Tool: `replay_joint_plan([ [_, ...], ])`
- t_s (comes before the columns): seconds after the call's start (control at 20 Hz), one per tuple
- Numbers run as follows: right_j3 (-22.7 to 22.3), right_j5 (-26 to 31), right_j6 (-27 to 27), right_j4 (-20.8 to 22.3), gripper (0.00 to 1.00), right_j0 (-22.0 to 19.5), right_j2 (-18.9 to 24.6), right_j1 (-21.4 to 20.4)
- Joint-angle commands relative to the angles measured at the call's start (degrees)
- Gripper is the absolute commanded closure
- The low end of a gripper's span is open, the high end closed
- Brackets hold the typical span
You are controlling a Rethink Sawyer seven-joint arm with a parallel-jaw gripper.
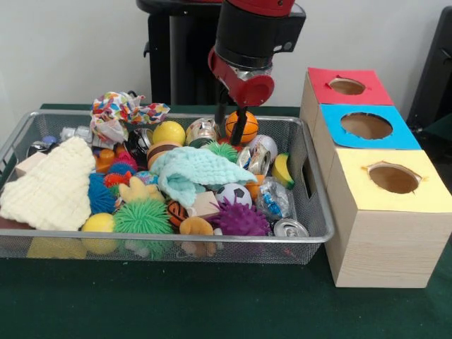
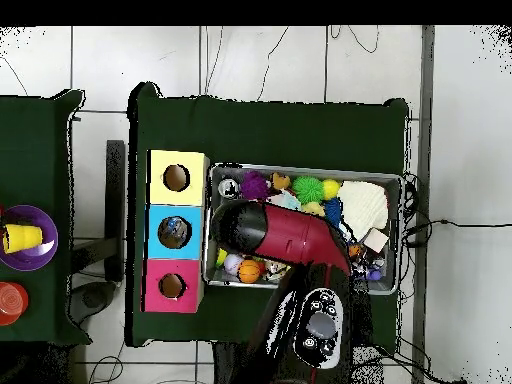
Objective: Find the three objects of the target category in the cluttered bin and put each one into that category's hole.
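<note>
Bin point(image 1: 28, 244) sits on the green table point(image 1: 176, 304), stuffed with toys, cloths and cans. Three boxes point(image 1: 385, 236) stand just beside it, tops yellow, blue and red, each with a hole. My arm point(image 2: 290, 240) hangs over the bin's far side. My hand point(image 1: 233, 119) is open near the little basketball point(image 1: 242, 126), holding nothing.

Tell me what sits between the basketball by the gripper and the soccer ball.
In the front view, a light green cloth and a shiny can lie between the basketball and the soccer ball.
</note>
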State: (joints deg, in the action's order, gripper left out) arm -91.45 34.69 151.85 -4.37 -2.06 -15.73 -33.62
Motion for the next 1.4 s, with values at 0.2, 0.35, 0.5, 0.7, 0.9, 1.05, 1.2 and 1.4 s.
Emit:
replay_joint_plan([
  [0.2,-7.77,-8.6,-3.85,1.3,0.0,-6.87,11.13,0.04],
  [0.35,-7.69,-7.66,-6.28,3.16,0.0,-6.64,13.65,-0.29],
  [0.5,-7.29,-6.66,-16.01,7.89,0.0,-9.51,18.99,-0.75],
  [0.7,-6.53,-4.98,-24.55,13.89,0.0,-12.48,25.39,-1.38],
  [0.9,-5.77,-4.63,-26.36,17.75,0.0,-15.04,30.34,-0.2],
  [1.05,-5.65,-4.54,-27.61,20.18,0.0,-16.99,33.2,0.34],
  [1.2,-5.87,-3.94,-28.35,21.84,0.0,-18.42,35.3,0.1],
  [1.4,-6.3,-5.24,-28.42,24.08,0.0,-20.1,37.51,0.69],
])
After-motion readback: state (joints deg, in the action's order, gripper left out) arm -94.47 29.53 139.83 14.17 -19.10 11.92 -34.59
